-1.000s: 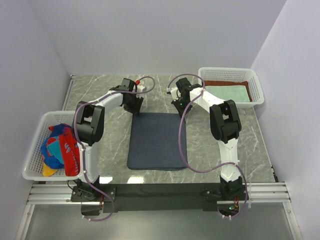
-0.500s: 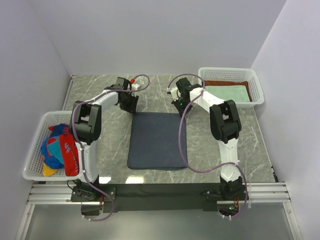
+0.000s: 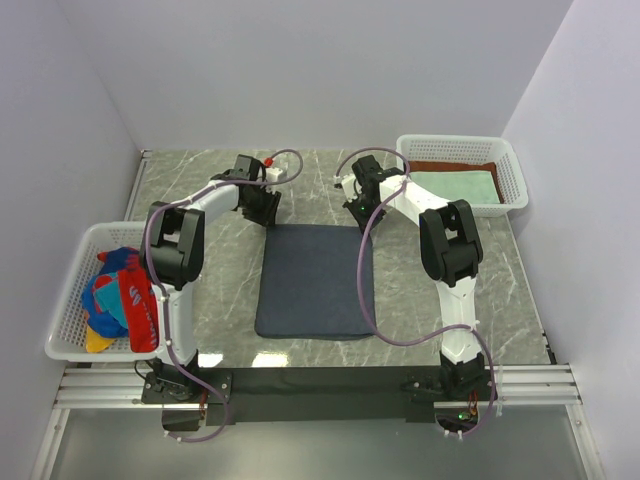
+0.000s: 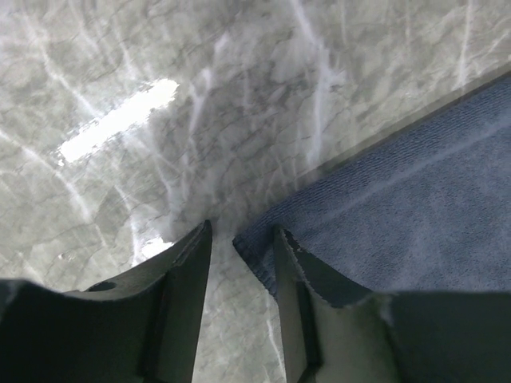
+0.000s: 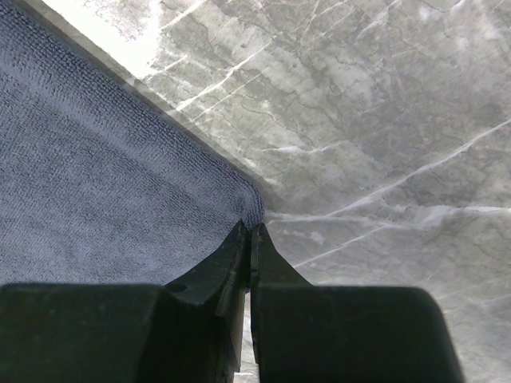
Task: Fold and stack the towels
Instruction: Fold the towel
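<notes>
A dark slate-blue towel (image 3: 313, 280) lies flat in the middle of the marble table. My left gripper (image 3: 263, 212) hangs low at its far left corner. In the left wrist view the left gripper (image 4: 242, 239) is open, the towel (image 4: 415, 183) corner pokes into the gap, and the right finger (image 4: 299, 275) rests over the cloth. My right gripper (image 3: 354, 214) is at the far right corner. In the right wrist view the right gripper (image 5: 250, 227) is shut, pinching the very tip of the towel (image 5: 96, 175) corner.
A white mesh basket (image 3: 512, 175) at the back right holds a folded mint-green towel (image 3: 455, 186) on a rust-brown one (image 3: 450, 166). Another white basket (image 3: 70, 290) at the left edge holds bright red, blue and yellow towels (image 3: 118, 295). Walls close in on three sides.
My left gripper pulled back and left from the towel's far left corner, then edged back toward it. The right gripper and the towel stayed still.
</notes>
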Tool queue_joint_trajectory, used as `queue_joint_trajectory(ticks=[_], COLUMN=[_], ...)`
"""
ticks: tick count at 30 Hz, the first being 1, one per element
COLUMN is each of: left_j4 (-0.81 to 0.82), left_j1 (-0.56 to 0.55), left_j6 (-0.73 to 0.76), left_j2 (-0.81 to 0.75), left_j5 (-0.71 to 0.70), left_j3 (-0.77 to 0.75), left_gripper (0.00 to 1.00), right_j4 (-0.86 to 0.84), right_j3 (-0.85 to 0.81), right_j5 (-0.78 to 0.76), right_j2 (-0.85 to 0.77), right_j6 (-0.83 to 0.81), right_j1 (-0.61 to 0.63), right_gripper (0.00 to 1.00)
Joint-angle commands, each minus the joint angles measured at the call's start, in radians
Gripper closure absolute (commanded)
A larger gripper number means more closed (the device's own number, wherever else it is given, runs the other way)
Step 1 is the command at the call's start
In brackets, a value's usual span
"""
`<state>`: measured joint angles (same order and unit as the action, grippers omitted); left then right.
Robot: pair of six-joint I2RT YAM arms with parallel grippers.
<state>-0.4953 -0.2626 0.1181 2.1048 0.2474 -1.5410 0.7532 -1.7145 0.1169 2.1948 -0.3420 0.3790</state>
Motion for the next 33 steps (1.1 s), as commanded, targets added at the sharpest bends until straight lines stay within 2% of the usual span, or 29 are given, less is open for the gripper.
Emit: queue_joint_trajectory(ticks=[1,7,14,18,23,29,33], left_j4=[0.012,-0.006,-0.015,-0.023,-0.022,-0.008,0.007], left_j1=[-0.013,-0.015,-0.017,-0.018,-0.018,-0.015,-0.017], left_j6=[0.015,0.014,0.009,0.014,0.018,0.017,0.022], left_j2=[-0.023,-0.013,-0.003,0.014,0.029,0.037,0.017], left_j5=[0.033,0.044,0.032,0.013,-0.01,-0.034,-0.039], left_j3=[0.019,0.005,0.022,0.021,0.021,0.024,0.016], left_gripper=[0.56,0.56,0.6,0.7,0.77,0.99,0.99], right_j4=[0.012,0.015,0.017,0.017,0.015,0.029,0.018], right_j3=[0.023,0.023,0.023,0.023,0.023,0.001,-0.013], right_j5=[-0.065,-0.066,-0.071,-0.071,-0.071,-0.094,-0.111], right_j2=[-0.006,-0.007,-0.006,-0.004,-0.006,0.008,0.002], right_j6=[-0.022,-0.022,-0.022,-0.022,-0.022,-0.02,-0.022], right_j1=[-0.011,-0.011,-0.011,-0.009,-0.011,-0.011,-0.011], right_gripper=[0.99,0.99,0.99,0.99,0.99,1.0,1.0])
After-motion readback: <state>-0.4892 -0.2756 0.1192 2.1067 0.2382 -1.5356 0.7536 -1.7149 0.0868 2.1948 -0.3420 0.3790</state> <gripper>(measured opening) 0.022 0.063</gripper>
